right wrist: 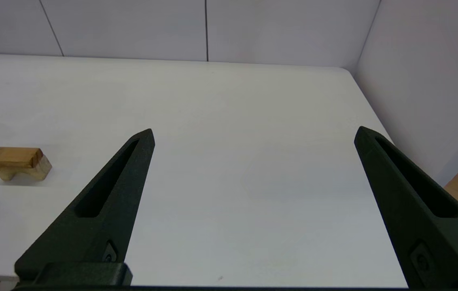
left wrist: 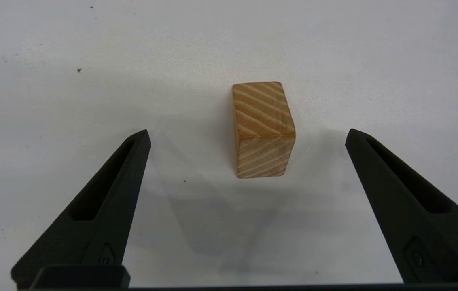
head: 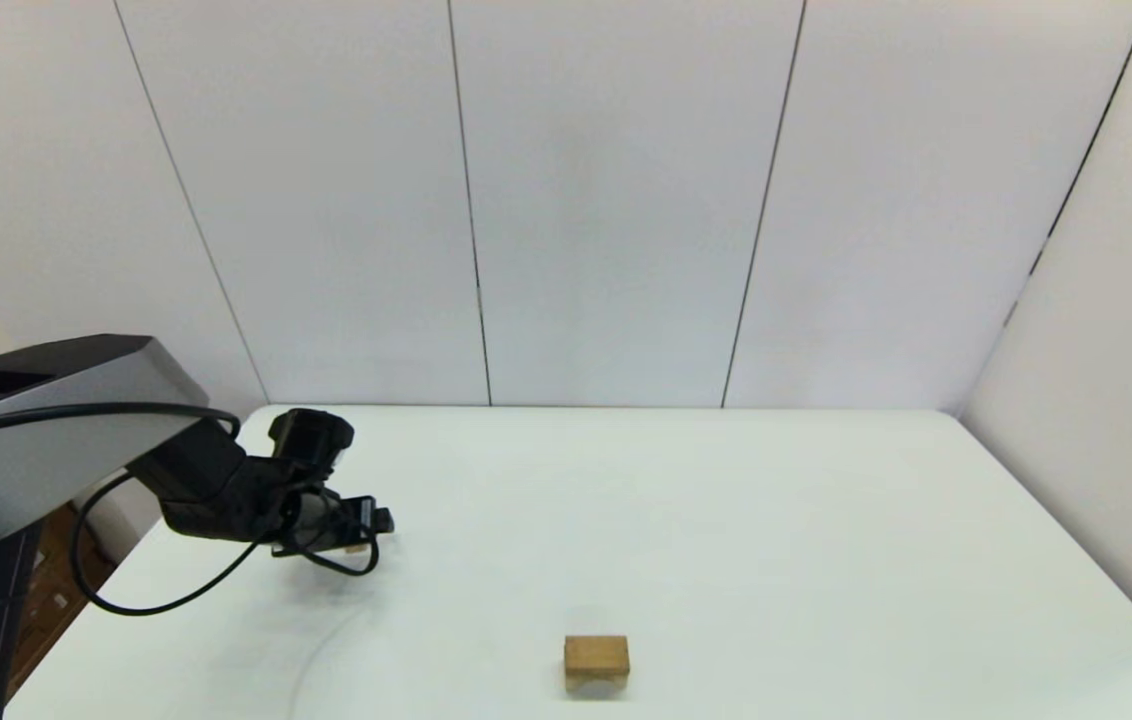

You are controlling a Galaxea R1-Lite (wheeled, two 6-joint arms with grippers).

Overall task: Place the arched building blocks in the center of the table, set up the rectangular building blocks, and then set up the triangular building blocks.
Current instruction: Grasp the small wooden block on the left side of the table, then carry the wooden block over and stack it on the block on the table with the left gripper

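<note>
The arched building block (head: pixel 597 661) sits hollow-side down at about 6 o'clock on the table (head: pixel 726 520), near the front edge and close to the middle from side to side; judging by that, the first step looks done or nearly so. The right wrist view shows it (right wrist: pixel 19 163) standing alone, well apart from the right gripper (right wrist: pixel 253 133), which hangs with its fingers spread wide over bare tabletop, apparently idle. The left gripper (left wrist: pixel 246 135) is over toward 9 o'clock, low above the surface, jaws wide apart and holding nothing. Between and just beyond its fingertips lies a small tan block with strong diagonal grain (left wrist: pixel 262 129), resting on the table and touching neither finger (left wrist: pixel 130 161). It is probably the triangular block seen end-on, though its shape is hard to confirm here. The wide spread suits straddling it before closing. The rectangular plank is not visible in any view.
</note>
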